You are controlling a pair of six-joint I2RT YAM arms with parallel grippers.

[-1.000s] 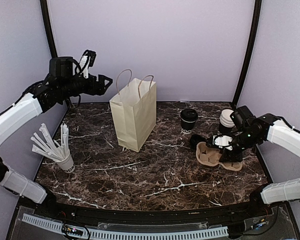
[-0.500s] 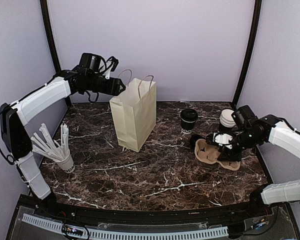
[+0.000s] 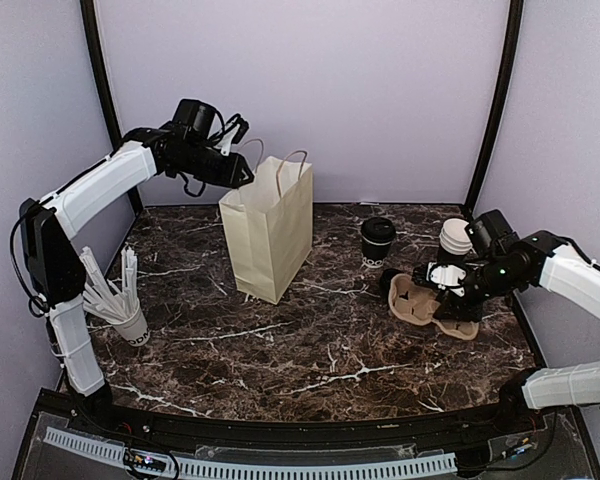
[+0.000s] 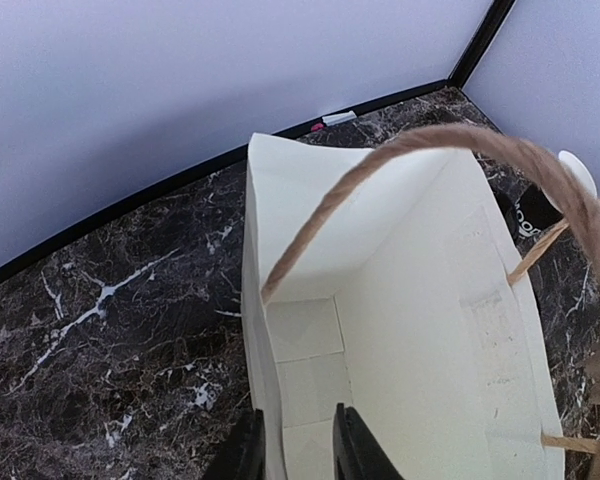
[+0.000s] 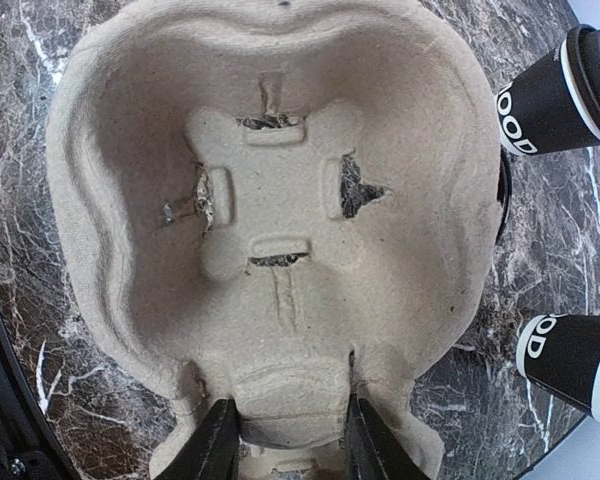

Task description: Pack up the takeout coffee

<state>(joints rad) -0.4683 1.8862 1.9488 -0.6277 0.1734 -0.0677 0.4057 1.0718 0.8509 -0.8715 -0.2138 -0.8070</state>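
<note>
Two takeout coffee cups stand at the back right: a dark cup with a black lid (image 3: 378, 240) (image 5: 555, 90) and a dark cup with a white top (image 3: 454, 237) (image 5: 570, 360). In front of them is the tan pulp tray (image 3: 417, 303) (image 5: 270, 200). My right gripper (image 3: 446, 290) (image 5: 285, 415) is shut on a tab at the tray's near rim. My left gripper (image 3: 248, 178) (image 4: 298, 440) sits at the top edge of the cream paper bag (image 3: 270, 235) (image 4: 420, 330). Its narrowed jaws straddle the bag's left wall, one finger outside and one inside, with a gap still showing.
A white cup of paper-wrapped sticks (image 3: 130, 322) stands at the left of the marble table (image 3: 310, 350). The bag stands open and upright, its twine handles (image 4: 540, 175) arching over the mouth. Walls close in on three sides.
My left arm swung right to the bag's top edge and its jaws narrowed round the wall. My right gripper nudged the tray slightly left while keeping its hold.
</note>
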